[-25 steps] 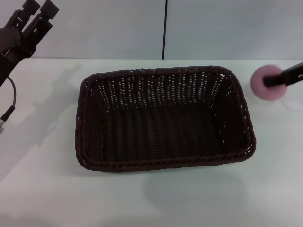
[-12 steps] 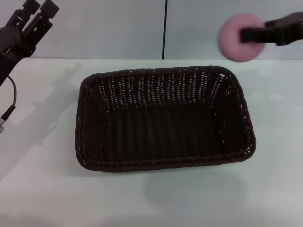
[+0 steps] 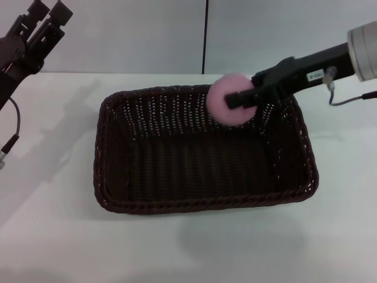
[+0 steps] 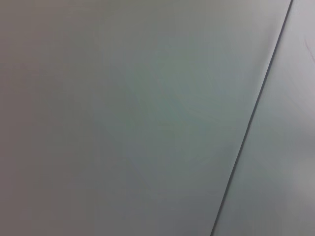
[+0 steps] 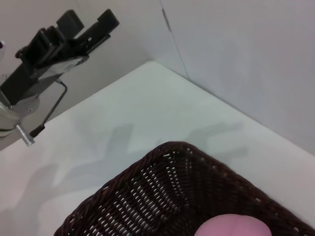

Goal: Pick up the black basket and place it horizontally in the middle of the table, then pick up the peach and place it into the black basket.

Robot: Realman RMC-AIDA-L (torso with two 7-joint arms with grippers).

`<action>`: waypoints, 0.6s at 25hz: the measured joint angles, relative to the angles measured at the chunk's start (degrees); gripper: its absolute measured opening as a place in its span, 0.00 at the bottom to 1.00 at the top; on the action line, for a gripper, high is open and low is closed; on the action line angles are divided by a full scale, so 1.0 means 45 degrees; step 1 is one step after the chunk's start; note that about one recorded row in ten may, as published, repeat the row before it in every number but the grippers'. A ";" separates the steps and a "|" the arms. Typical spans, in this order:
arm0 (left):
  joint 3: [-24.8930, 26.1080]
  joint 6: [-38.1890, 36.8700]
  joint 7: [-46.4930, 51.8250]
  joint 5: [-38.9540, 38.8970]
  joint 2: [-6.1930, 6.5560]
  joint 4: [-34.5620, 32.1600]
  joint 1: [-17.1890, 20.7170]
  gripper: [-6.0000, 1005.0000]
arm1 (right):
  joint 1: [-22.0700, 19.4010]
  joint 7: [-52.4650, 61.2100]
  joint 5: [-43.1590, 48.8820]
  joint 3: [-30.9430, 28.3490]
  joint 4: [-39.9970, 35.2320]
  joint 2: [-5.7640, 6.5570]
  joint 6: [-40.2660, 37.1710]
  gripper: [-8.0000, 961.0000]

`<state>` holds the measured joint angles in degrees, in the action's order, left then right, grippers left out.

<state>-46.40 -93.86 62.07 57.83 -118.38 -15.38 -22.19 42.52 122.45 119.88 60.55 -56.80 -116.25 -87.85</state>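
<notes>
The black basket (image 3: 203,147) lies lengthwise across the middle of the white table (image 3: 53,236), open side up. My right gripper (image 3: 238,99) is shut on the pink peach (image 3: 227,100) and holds it in the air above the basket's far right part. The right wrist view shows the basket's far corner (image 5: 167,196) and the top of the peach (image 5: 234,227). My left gripper (image 3: 46,15) is raised at the far left, away from the basket; it also shows in the right wrist view (image 5: 64,39).
A grey wall with a dark vertical seam (image 3: 205,35) stands behind the table. A cable (image 3: 15,127) hangs from the left arm over the table's left edge. The left wrist view shows only wall.
My right gripper lifted the peach from the table at the far right, carried it up and leftward, and now holds it over the basket. The basket and left arm have not moved.
</notes>
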 joint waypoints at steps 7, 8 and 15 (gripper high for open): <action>-0.0001 -0.0045 -0.0063 0.0000 0.0026 0.0219 0.0036 0.73 | -0.0115 -0.0160 -0.0029 -0.0179 0.0117 -0.0030 0.0036 0.52; -0.0001 -0.0056 -0.0064 0.0000 0.0029 0.0221 0.0040 0.73 | -0.0151 -0.0165 -0.0040 -0.0213 0.0117 -0.0036 0.0038 0.57; 0.0011 -0.0168 -0.0070 0.0001 0.0036 0.0232 0.0091 0.73 | -0.0667 -0.0286 -0.0225 -0.0964 -0.0058 -0.0134 0.0016 0.72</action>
<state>-46.35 -94.61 61.76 57.84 -118.22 -14.33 -21.78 39.51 121.17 118.87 56.21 -57.06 -116.85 -87.78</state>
